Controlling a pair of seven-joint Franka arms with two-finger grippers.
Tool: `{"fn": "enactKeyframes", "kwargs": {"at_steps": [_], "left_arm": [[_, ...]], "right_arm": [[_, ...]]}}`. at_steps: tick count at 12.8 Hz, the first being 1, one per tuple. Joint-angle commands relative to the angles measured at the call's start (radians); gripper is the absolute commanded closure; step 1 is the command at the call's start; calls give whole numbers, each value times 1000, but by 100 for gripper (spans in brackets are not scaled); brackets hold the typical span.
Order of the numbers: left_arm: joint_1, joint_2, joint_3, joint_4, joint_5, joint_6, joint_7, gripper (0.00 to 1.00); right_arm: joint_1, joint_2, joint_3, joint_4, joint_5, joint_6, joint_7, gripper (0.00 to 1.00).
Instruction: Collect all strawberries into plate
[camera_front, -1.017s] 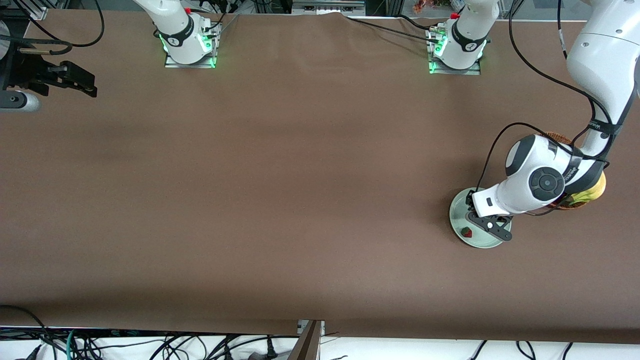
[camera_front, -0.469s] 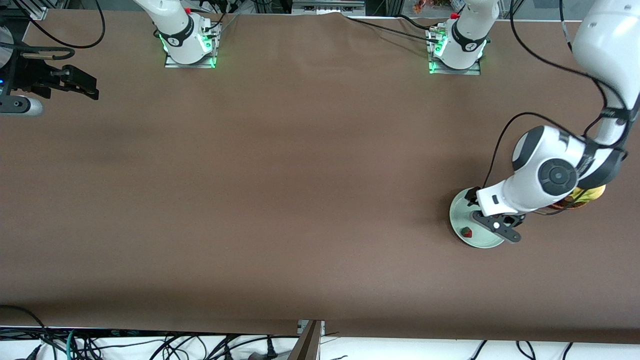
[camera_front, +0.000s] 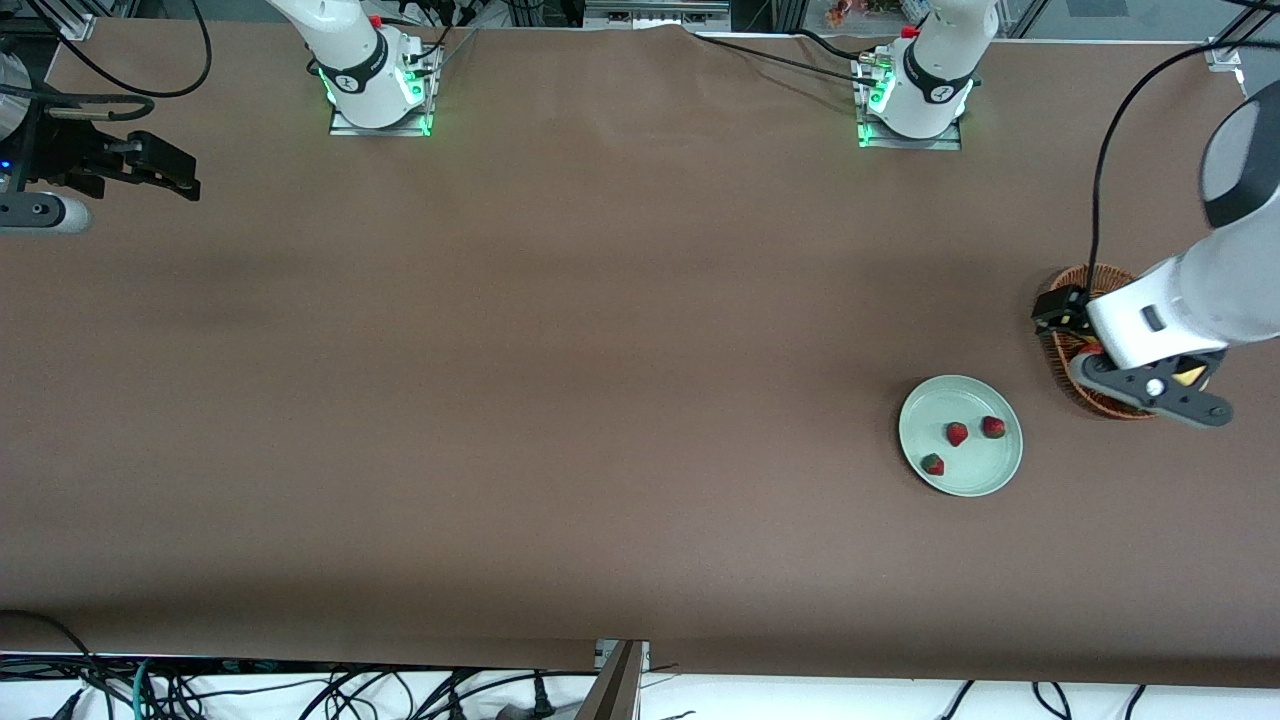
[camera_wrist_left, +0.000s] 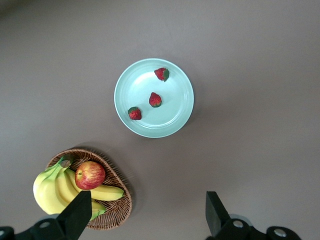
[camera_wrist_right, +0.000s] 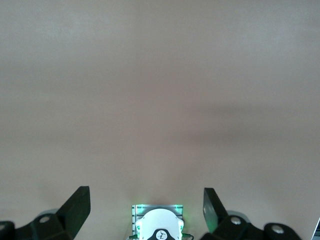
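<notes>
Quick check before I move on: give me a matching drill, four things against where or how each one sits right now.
Things:
1. strawberries
2. apple
3. left gripper
4. right gripper

Places or states:
A. open, over the basket
B. on the plate
C. open, waiting at the right arm's end of the table
D. in the basket, on the bananas

Pairs: 1-B, 2-D, 3-A, 4-C
</notes>
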Motion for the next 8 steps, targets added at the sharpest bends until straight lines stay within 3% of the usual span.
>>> {"fn": "enactKeyframes", "kwargs": {"at_steps": [1,2,4,5,8], "left_arm": [[-223,-125,322,-20,-187,-5,-78,0],[-334,-193,496,-69,-295,36,-80,0],[-451,-321,688,-233,-366,138,-73,0],[-511,-378,753,-310,-362,189,-77,0],[-540,-501,778,-489,-354,272,-86,0]], "right_arm": [[-6,-10,5,-5,6,5,-1,0],[-6,-10,5,-4,4,6,-1,0],[-7,-10,5,-5,6,6,-1,0],[-7,-10,5,-5,6,8,-1,0],[-6,-10,5,-5,4,9,-1,0]]}}
